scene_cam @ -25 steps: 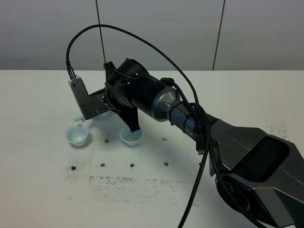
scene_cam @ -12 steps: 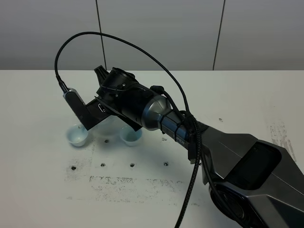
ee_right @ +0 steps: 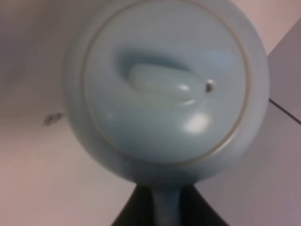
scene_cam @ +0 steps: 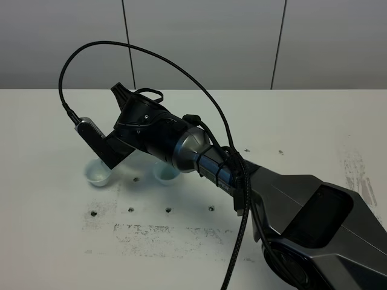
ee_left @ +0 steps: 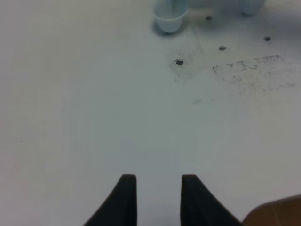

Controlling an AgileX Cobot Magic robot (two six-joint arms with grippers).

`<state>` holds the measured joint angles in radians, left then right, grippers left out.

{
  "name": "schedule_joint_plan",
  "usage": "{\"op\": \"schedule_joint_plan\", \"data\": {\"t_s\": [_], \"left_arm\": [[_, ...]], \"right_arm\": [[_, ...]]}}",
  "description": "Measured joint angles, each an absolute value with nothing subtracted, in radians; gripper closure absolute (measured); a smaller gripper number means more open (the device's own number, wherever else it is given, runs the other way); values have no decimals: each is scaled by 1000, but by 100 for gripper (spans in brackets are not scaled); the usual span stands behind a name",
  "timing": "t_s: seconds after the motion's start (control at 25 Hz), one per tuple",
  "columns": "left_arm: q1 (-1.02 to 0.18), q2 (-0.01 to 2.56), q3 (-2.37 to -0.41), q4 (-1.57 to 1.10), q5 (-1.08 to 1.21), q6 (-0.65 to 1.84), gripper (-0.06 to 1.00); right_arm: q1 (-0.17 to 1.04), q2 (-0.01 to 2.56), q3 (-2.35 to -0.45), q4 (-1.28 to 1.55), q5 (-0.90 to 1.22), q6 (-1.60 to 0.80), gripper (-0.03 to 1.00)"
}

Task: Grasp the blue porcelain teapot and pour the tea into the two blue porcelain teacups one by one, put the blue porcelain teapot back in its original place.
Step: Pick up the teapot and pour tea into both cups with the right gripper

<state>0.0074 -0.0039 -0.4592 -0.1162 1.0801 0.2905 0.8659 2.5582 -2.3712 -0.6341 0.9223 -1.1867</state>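
Two to fill: left teacup stands in the open on the desk; right teacup sits near it, half hidden under the right arm.
Carried: blue porcelain teapot hangs clear of the desk in the right pincer and fills the right wrist view; from the high camera the arm hides nearly all of it.
Right grip: clamped on the pot's loop handle, with a dark finger on either side.
Left pincer: fingers parted with nothing between them, high over bare desk, well apart from both cups.
Step, as I judge it: the wrist is rolled over the cups, so a pour looks under way. Spout and any stream are out of sight, so I cannot tell which cup is being served.
Risk, lid: the lid with its knob has nothing pressing on it; a steeper tip could slide it off onto a cup.
Risk, aim: small rims and a spout neither camera shows; a slight offset would put tea on the desk.
Risk, grip: held by the handle alone, the pot may pivot between the fingers and swing the spout.
Risk, clearance: the wrist camera bracket looks close above the left teacup; a lower sweep could knock it over.
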Motion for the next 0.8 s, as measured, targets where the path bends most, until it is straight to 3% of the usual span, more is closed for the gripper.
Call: {"op": "schedule_joint_plan", "data": {"t_s": [0.8], "left_arm": [[7, -4, -459, -116, 1080, 291, 65]], "right_arm": [[891, 2558, -2371, -749, 920, -1202, 90]]}}
